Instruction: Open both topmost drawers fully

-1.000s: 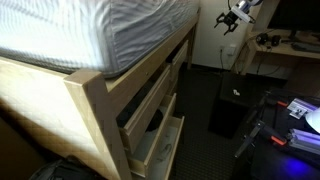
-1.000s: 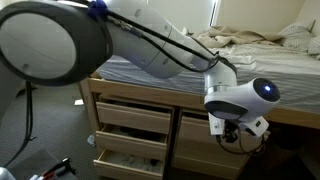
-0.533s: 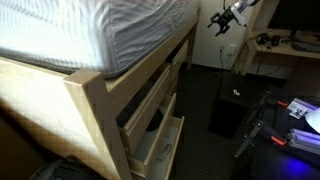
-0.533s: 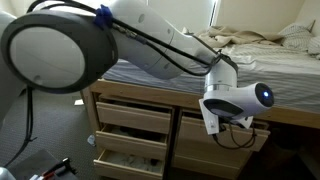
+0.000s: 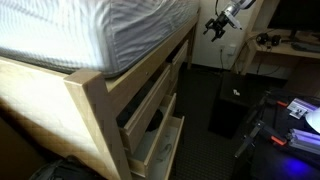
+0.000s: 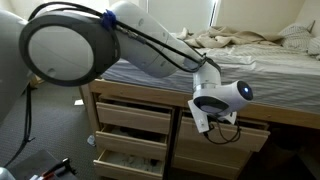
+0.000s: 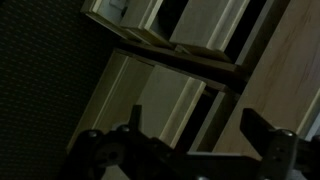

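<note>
In an exterior view the left topmost drawer and the right topmost drawer are pale wood with plain fronts, and the left one stands shut under the bed rail. My gripper hangs in front of the gap between the two drawer columns, close to the right topmost drawer's left end. From the side it shows high up, off the bed frame. In the wrist view the gripper is open and empty, with dark fingers either side of pale drawer edges.
Lower drawers in the left column stand pulled out, also seen from the side. A mattress with rumpled bedding lies on top. A desk, a black box and cluttered floor items lie opposite the bed.
My gripper and wrist have swung left along the bed front, from the right topmost drawer toward the gap between the columns. The drawers have not moved.
</note>
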Controlling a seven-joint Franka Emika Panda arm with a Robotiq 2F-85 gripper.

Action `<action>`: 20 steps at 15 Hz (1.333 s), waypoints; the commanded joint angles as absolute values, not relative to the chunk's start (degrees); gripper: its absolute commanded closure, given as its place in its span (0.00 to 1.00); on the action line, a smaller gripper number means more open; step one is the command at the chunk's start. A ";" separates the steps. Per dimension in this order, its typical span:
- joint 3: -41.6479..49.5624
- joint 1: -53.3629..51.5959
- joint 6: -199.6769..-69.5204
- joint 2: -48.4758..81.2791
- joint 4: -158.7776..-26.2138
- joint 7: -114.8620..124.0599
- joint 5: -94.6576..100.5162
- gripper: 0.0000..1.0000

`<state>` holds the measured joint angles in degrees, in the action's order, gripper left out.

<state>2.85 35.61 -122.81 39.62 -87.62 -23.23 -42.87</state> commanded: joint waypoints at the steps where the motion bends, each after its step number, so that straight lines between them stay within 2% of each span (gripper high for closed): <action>1: 4.14 34.57 -121.75 47.47 -80.51 -16.86 -42.61 0.00; 7: 1.50 32.12 -117.14 62.86 -63.13 -8.44 -41.20 0.00; 11: 4.33 27.65 -122.02 69.91 -50.36 0.93 -36.96 0.00; 13: 5.68 27.00 -120.46 73.16 -44.04 5.96 -34.88 0.00; 14: 4.03 27.42 -121.96 68.34 -52.40 1.88 -36.53 0.00; 20: 6.61 26.32 -121.79 74.44 -46.01 8.74 -34.96 0.00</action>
<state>5.37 26.89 -121.96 71.87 -47.11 5.17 -35.77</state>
